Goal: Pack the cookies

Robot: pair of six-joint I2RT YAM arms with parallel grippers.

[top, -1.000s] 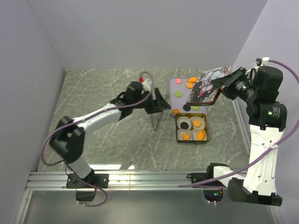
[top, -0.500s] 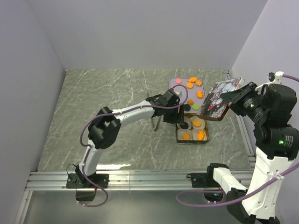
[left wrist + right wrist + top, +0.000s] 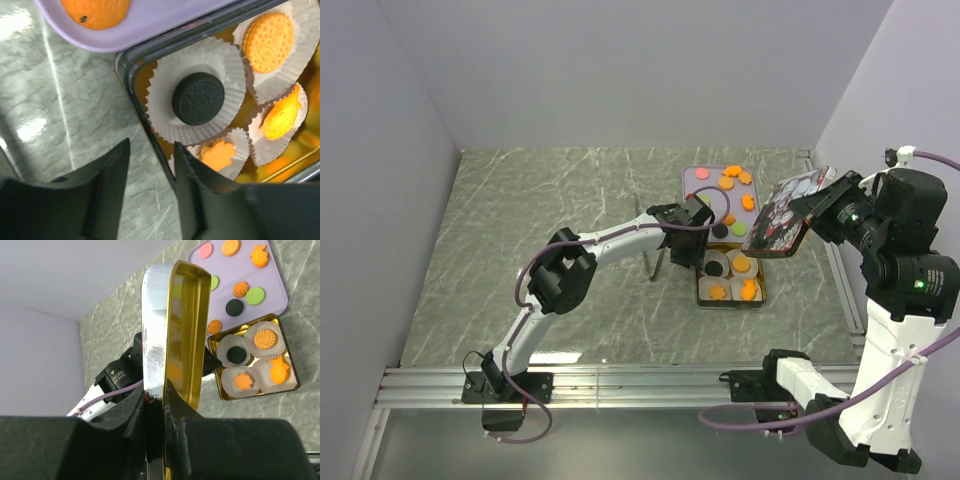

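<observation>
The open gold tin (image 3: pixel 761 298) holds paper cups with a black cookie (image 3: pixel 199 98) and three orange cookies (image 3: pixel 268 35). Several more orange, green, pink and black cookies (image 3: pixel 730 180) lie on the purple tray (image 3: pixel 692 190) behind it. My left gripper (image 3: pixel 151 145) is open, low at the tin's left side, with its fingers on either side of the tin's wall (image 3: pixel 137 95). My right gripper (image 3: pixel 155 390) is shut on the tin's lid (image 3: pixel 182 330) and holds it tilted on edge above the tin's right side; the lid also shows in the top view (image 3: pixel 782 213).
The tray's rim (image 3: pixel 165 22) lies close against the tin's far side. Grey walls enclose the marble table on three sides. My left arm (image 3: pixel 610 240) stretches across the table's middle towards the tin.
My left gripper has moved right and down to the tin's left wall. My right gripper has carried the lid a little right and nearer, tilting it more upright.
</observation>
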